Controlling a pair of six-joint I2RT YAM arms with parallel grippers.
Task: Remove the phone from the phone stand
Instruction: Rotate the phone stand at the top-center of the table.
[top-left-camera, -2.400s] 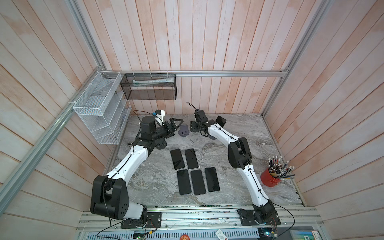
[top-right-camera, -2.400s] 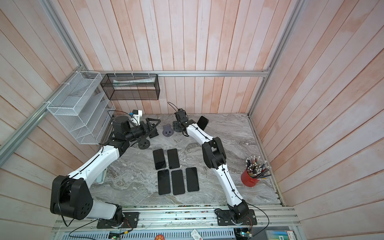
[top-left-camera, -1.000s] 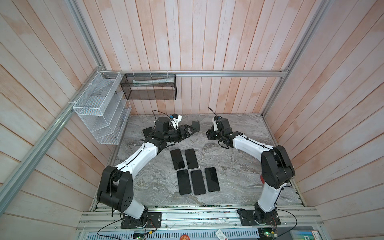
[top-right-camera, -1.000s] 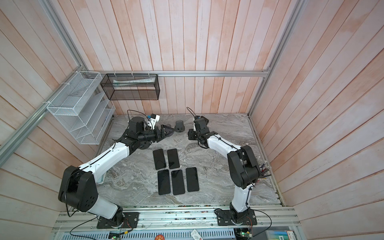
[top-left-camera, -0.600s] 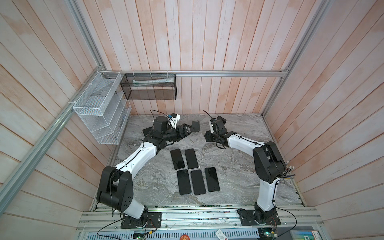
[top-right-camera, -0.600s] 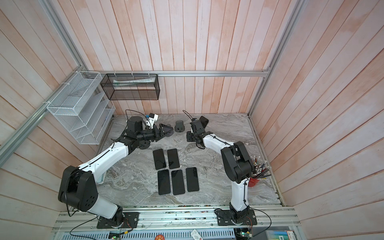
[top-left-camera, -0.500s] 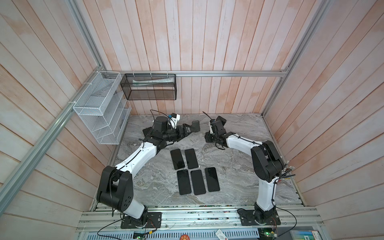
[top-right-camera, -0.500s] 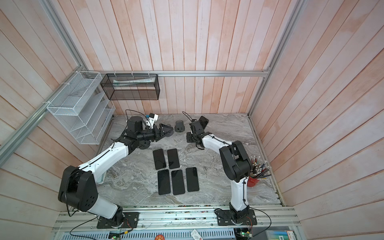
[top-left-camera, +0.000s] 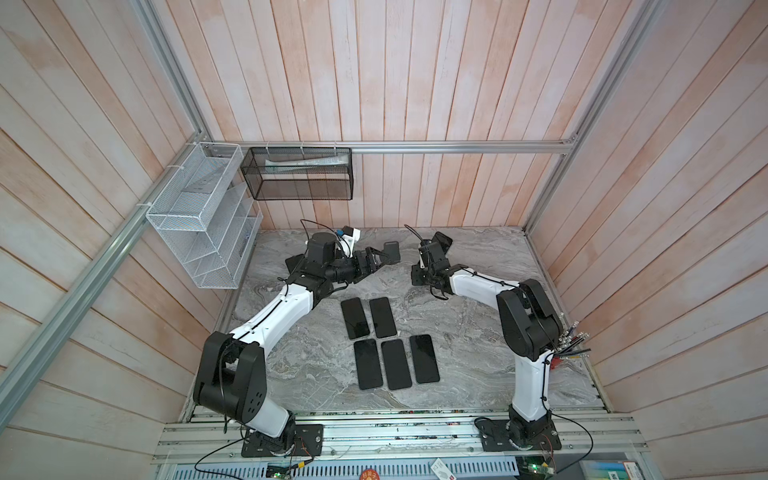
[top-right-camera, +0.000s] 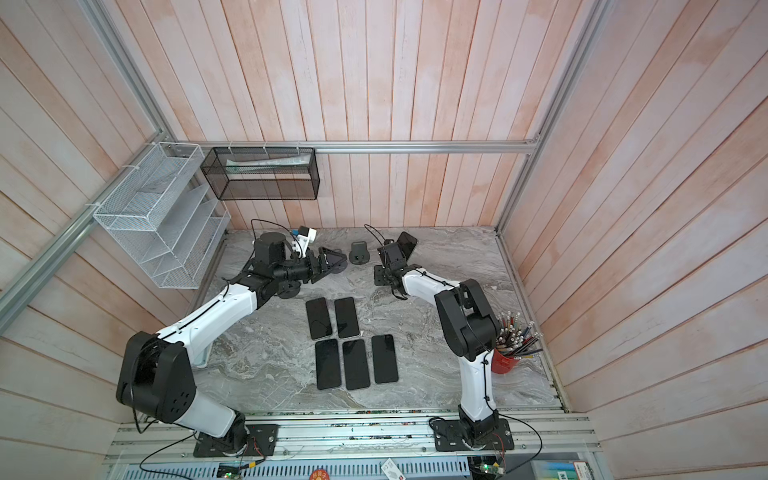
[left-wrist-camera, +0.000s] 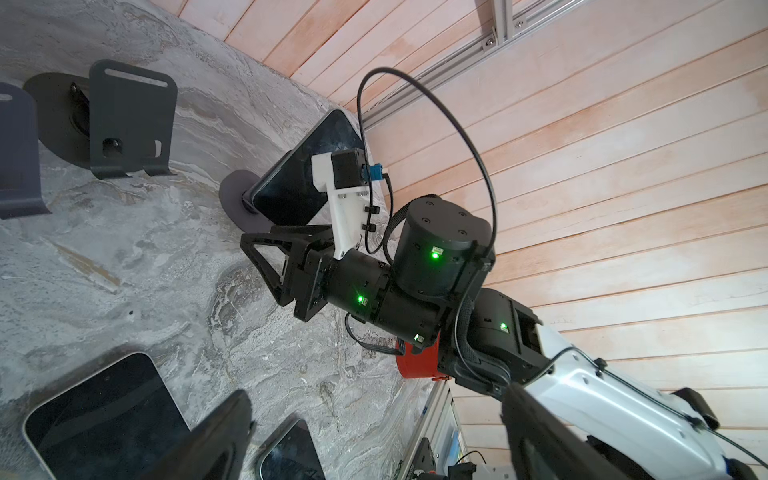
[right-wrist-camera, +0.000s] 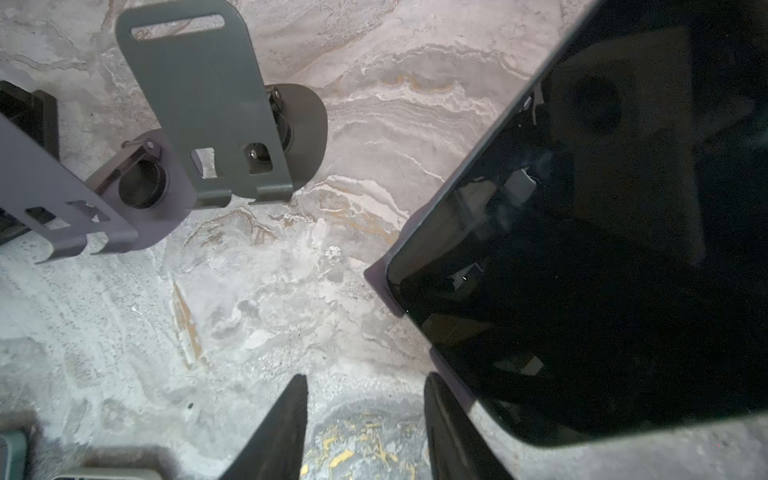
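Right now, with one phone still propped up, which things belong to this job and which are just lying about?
Job:
- black phone leaning on its stand
- dark round-based phone stand under it
- right gripper, open beside the phone
- left gripper, open

Lying about:
- five black phones flat on the marble
- empty grey stand
- red pencil cup
- white wire rack

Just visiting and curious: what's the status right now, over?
Left gripper open, empty. Right gripper open beside phone, not gripping. Phone on its stand. Empty stand nearby, not blocking.
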